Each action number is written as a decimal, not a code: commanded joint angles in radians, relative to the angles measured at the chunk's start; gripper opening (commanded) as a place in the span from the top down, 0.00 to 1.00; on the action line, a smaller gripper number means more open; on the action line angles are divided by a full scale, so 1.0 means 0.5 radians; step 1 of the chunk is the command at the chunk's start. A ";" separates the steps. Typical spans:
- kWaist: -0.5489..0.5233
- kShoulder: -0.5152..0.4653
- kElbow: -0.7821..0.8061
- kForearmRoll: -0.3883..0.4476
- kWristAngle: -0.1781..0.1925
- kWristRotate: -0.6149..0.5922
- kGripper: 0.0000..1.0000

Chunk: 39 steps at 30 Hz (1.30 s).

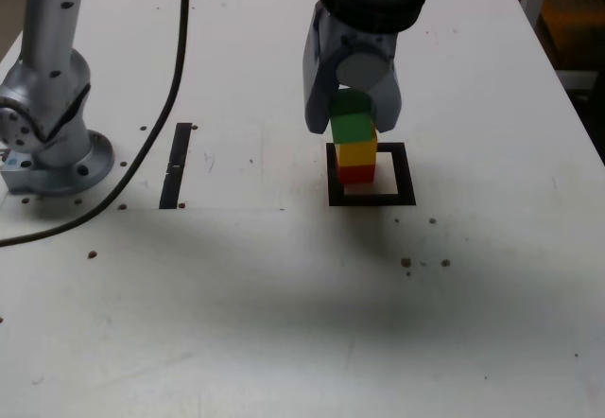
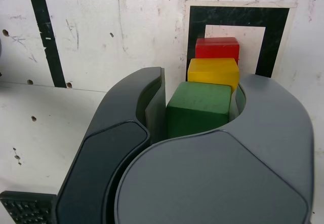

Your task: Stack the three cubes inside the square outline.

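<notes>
Three cubes stand in one column inside the square outline [image 1: 406,178] [image 2: 276,36]. The red cube [image 1: 356,174] [image 2: 217,47] is at the bottom and the yellow cube [image 1: 357,152] [image 2: 212,71] sits on it. The green cube [image 1: 353,125] [image 2: 198,107] rests on top, turned slightly off the yellow one. My gripper [image 1: 352,115] [image 2: 201,78] comes down from above with one jaw on each side of the green cube, shut on it. The jaws hide the green cube's sides, and the column covers part of the outline's white centre.
A narrow black strip [image 1: 176,165] [image 2: 44,36] lies on the white table toward the exterior view's left. Beyond it stands the arm's grey base [image 1: 52,134], and a black cable [image 1: 163,106] curves past. Small dark specks [image 1: 406,262] dot the table in front of the outline.
</notes>
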 commanded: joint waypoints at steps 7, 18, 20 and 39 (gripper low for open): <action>-0.005 -0.007 0.002 -0.002 0.016 -0.005 0.60; -0.005 -0.013 -0.008 0.013 0.030 -0.005 0.33; -0.005 -0.014 -0.008 0.013 0.032 -0.005 0.31; -0.002 -0.282 -0.029 0.223 0.204 -0.094 0.26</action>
